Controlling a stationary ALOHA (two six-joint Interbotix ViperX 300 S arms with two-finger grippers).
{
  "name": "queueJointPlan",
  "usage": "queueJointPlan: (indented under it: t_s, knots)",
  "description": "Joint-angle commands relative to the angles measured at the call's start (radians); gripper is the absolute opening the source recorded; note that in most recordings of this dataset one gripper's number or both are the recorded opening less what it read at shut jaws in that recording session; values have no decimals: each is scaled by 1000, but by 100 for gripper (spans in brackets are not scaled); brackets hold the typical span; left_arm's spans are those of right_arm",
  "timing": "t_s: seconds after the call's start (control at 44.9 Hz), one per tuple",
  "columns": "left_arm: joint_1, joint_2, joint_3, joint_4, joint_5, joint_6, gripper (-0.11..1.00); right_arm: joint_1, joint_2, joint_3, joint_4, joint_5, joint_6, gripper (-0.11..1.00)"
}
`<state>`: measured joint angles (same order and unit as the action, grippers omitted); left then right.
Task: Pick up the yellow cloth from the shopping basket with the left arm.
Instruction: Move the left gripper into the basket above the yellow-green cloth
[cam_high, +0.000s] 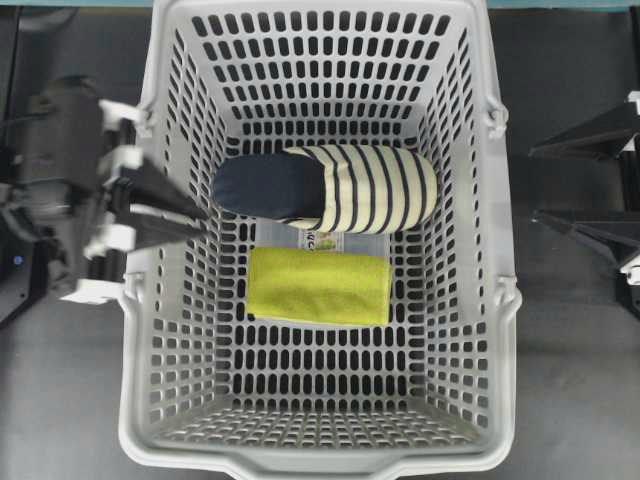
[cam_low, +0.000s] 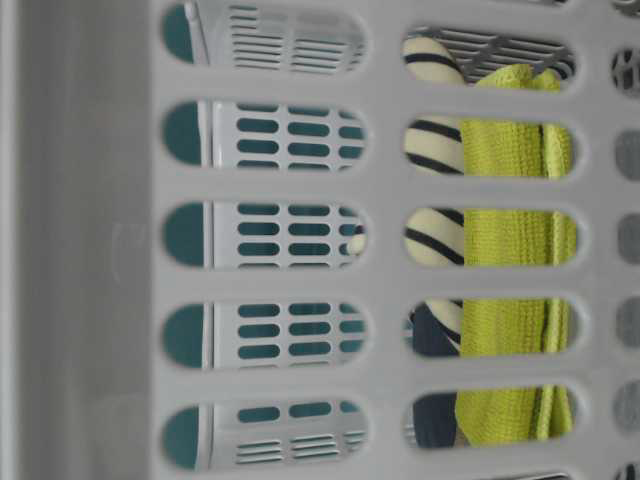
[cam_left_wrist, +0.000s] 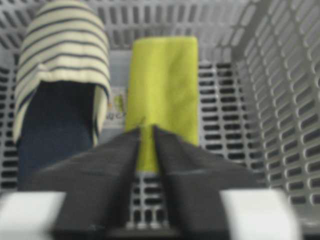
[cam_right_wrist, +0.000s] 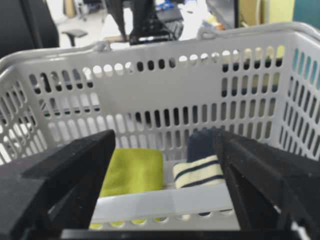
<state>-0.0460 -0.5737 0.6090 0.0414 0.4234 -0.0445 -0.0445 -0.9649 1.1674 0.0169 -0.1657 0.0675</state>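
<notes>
From overhead, the basket (cam_high: 140, 330) fills the middle of the table, its near floor bare slotted grey plastic. Past that bare stretch lies the cloth (cam_high: 320, 285), folded into a flat yellow-green rectangle on the floor, partly over a clear box (cam_high: 322, 240) with a printed label. Just beyond, touching the box's far edge, lies the slipper (cam_high: 330, 188), its navy opening toward the left wall and its cream-and-navy striped toe toward the right.

The left gripper (cam_high: 200, 218) reaches over the basket's left rim, its black fingers pointing toward the slipper's navy end. In its wrist view the fingers (cam_left_wrist: 110, 165) stand slightly apart with a narrow gap between them, nothing in it; the cloth (cam_left_wrist: 162, 90) lies ahead and below, lengthwise, apart from the tips, with the slipper (cam_left_wrist: 62, 75) on its left.

The right gripper (cam_high: 600, 185) sits outside the right wall, well apart from the cloth, its jaws spread wide and empty. Its wrist view looks over the rim (cam_right_wrist: 165, 202) at the cloth (cam_right_wrist: 132, 172) and the slipper (cam_right_wrist: 200, 167) side by side.

At table level, the cloth (cam_low: 515, 240) and the slipper's stripes (cam_low: 435, 235) show through the wall slots.
</notes>
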Motion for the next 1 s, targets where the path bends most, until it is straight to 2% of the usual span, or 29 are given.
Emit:
queueJointPlan:
  t_s: [0.0, 0.134, 0.201, 0.245, 0.401, 0.579, 0.78, 0.981]
  knots:
    - [3, 64, -94, 3, 52, 0, 33, -2, 8, -26, 3, -5, 2, 76]
    - [-2, 181, -199, 3, 123, -8, 71, -3, 9, -26, 3, -5, 2, 76]
    - [-9, 244, -253, 3, 163, -8, 85, -2, 9, -25, 3, -6, 0, 76]
    - [-15, 293, -301, 3, 204, -6, 89, -3, 9, -25, 3, -5, 0, 76]
    - [-32, 472, -491, 3, 411, -9, 87, -3, 9, -25, 3, -5, 0, 76]
    - [-48, 630, -607, 3, 543, 2, 87, -2, 9, -23, 5, -5, 0, 76]
    - [-46, 739, -638, 3, 557, 5, 87, -3, 9, -21, 3, -5, 0, 75]
    - [-49, 782, -612, 3, 502, 20, 87, -3, 9, -18, 3, -5, -2, 75]
